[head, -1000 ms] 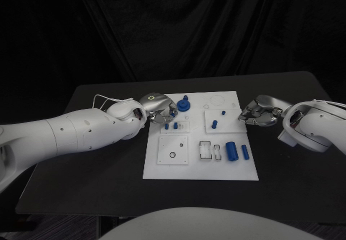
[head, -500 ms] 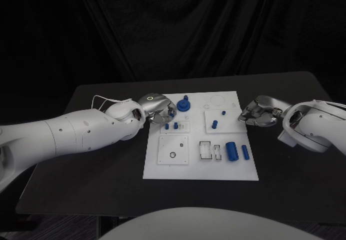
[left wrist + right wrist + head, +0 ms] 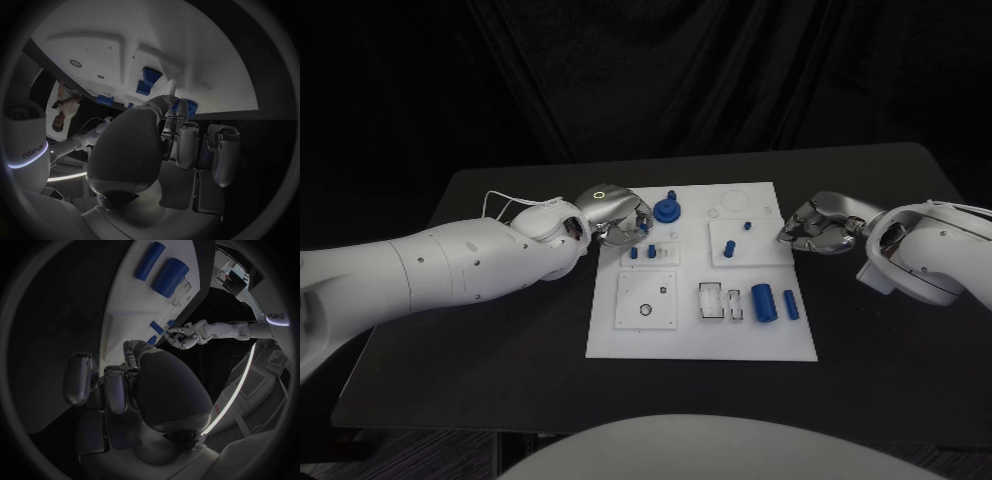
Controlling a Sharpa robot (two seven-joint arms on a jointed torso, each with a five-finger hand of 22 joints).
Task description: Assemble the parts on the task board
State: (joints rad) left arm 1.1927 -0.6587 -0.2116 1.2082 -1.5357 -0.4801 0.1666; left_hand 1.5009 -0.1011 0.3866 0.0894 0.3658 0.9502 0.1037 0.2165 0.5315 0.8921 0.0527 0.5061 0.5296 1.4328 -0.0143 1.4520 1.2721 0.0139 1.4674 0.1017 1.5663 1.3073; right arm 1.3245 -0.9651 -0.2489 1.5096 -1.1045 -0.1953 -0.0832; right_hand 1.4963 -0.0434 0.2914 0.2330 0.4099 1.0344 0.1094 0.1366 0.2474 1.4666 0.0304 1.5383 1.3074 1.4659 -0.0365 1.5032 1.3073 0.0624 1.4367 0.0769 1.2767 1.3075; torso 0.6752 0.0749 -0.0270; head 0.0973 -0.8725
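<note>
The white task board (image 3: 701,330) lies mid-table. At its far left edge my left hand (image 3: 620,220) hovers with its fingers curled, beside a round blue part (image 3: 669,208) and above two small blue pegs (image 3: 642,252). In the left wrist view a bit of blue (image 3: 187,105) shows at my fingertips (image 3: 179,109); whether it is held is unclear. My right hand (image 3: 816,225) rests off the board's right edge, fingers curled in on nothing. Two more pegs (image 3: 730,247) stand on the right block. A large blue cylinder (image 3: 763,302) and a thinner one (image 3: 790,304) lie near the front right.
The black table (image 3: 488,360) has bare room left, right and in front of the board. A white square block with a hole (image 3: 646,300) and a small white slotted fixture (image 3: 718,300) sit on the board's front half. Dark curtain behind.
My left hand has barely moved near the two small pegs. The right hand has stayed put.
</note>
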